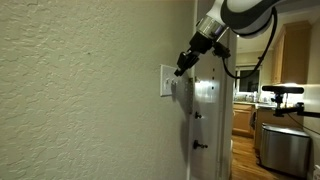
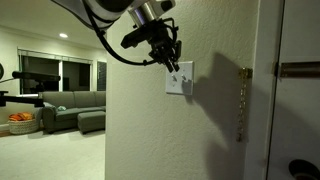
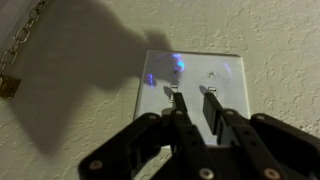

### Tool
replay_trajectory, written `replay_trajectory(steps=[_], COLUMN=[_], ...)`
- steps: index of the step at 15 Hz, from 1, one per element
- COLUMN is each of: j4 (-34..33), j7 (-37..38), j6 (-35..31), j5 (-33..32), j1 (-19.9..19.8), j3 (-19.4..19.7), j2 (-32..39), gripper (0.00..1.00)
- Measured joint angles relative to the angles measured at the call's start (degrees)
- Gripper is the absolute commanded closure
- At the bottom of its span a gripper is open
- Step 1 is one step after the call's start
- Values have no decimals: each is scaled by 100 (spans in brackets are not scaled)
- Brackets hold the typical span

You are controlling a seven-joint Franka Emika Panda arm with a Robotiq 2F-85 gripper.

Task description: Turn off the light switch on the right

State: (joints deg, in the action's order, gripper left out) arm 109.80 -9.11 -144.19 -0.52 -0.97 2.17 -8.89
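Because the jaws stand a little open, holding nothing, just by the wall plate [image 3: 230, 65], one tip could hit the other toggle [image 3: 208, 92] instead of the light switch [image 3: 175, 92] on the chain [image 3: 25, 38] side.

No legible text or labels anywhere.

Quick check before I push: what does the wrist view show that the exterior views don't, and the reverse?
Wrist only: the gripper fingertips slightly apart with nothing between them, one lined up with the light switch on the wall plate. Exterior only: the arm coming in from above, and the door. Shared: the gripper at the plate, with the door chain nearby.
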Motion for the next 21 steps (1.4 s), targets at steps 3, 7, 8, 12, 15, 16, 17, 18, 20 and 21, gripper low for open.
replay_trajectory(steps=[3,7,8,12,15,16,17,18,20,21], j4=[-192,-392,-434,-512,-511,-511,-506,-498,-467,-425], j7=[-3,-13,-15,-49,-91,-107,-125,-148,-198,-220], j6=[-2,-3,-3,-3,-1,2,9,15,41,55], j5=[0,0,0,3,25,55,105,160,283,358], j1=[-5,-19,-28,-55,-56,-56,-56,-57,-57,-56], j3=[36,65,67,85,91,93,93,94,103,104], j2=[217,430,466,546,562,565,565,565,565,571], gripper=[98,94,94,94,94,93,93,93,94,94])
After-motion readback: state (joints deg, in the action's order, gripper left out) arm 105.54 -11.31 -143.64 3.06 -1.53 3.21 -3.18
